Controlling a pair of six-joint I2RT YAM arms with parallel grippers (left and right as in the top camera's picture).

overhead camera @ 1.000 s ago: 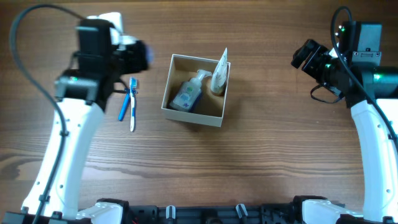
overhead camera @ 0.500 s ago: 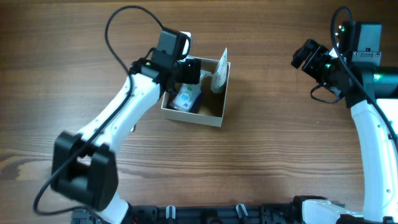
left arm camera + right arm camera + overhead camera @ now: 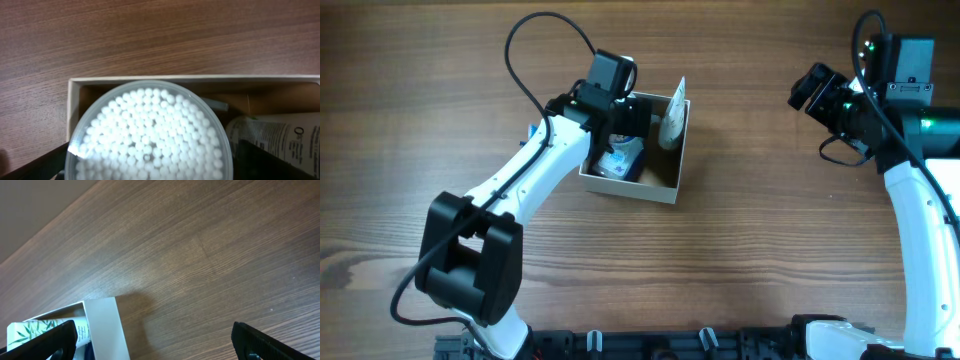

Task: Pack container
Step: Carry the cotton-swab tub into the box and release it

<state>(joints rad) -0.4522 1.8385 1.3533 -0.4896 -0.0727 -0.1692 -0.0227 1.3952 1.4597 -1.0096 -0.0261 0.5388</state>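
Observation:
The container (image 3: 630, 188) is a square cardboard box, white outside and brown inside, at the table's middle. It holds a pump bottle (image 3: 619, 156) and a white tube (image 3: 671, 119) that leans on its right wall. My left gripper (image 3: 626, 114) hovers over the box's back left part, open around a round clear tub of cotton swabs (image 3: 149, 134). In the left wrist view the box rim (image 3: 190, 78) and the tube (image 3: 278, 134) lie below the tub. My right gripper (image 3: 810, 90) is open and empty, far right of the box; the right wrist view shows its fingers (image 3: 160, 345) spread.
The white box corner (image 3: 102, 325) and the tube (image 3: 35, 330) show at the lower left of the right wrist view. Bare wooden table surrounds the box. The left arm (image 3: 535, 170) stretches over the table left of the box.
My left arm has swung right from the table left of the box to above the box, carrying the tub. The two toothbrushes are now mostly hidden. The right arm has not moved.

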